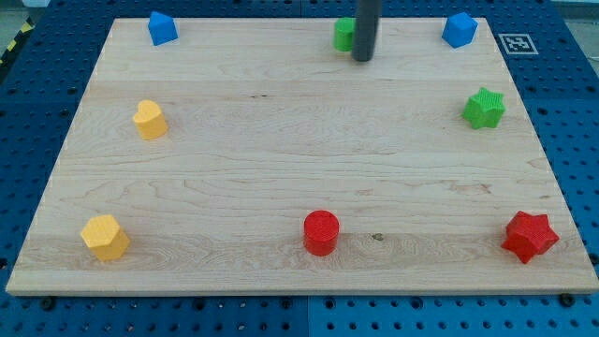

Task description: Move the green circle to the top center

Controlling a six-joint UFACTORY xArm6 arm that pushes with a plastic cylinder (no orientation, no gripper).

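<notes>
A: Place type? Lab or robot test bench.
B: Evidence?
A: Pale wooden board sits on a blue perforated metal table, with a black-and-white fiducial marker tag at the view's top right.

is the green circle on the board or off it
On the board. The green circle sits on the wooden board near its top edge, about center, partly hidden by my tip on its right.

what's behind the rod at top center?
A green block sits partly hidden behind my tip, at the board's top center. Only its left part shows; the rest is covered, but it is a cylinder; whether the tip touches it cannot be told.
</notes>
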